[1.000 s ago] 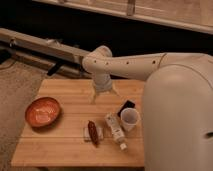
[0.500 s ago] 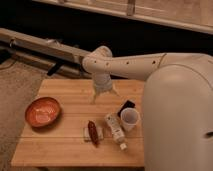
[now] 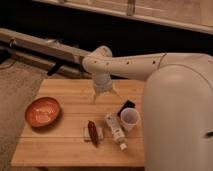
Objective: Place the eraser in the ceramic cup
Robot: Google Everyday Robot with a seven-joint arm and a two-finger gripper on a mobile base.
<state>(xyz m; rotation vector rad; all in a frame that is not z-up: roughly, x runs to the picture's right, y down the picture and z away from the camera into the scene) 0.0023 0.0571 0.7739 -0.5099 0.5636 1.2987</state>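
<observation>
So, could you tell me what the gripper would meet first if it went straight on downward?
Most likely the light wooden table top, though depth is unclear; the gripper hangs above it, left of the flat black eraser.

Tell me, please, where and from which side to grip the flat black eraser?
Likely from above, pinching the eraser across its narrow width at the far end: it lies flat, the white ceramic cup crowding its near end. The gripper hovers over the wooden table, jaws open.
</observation>
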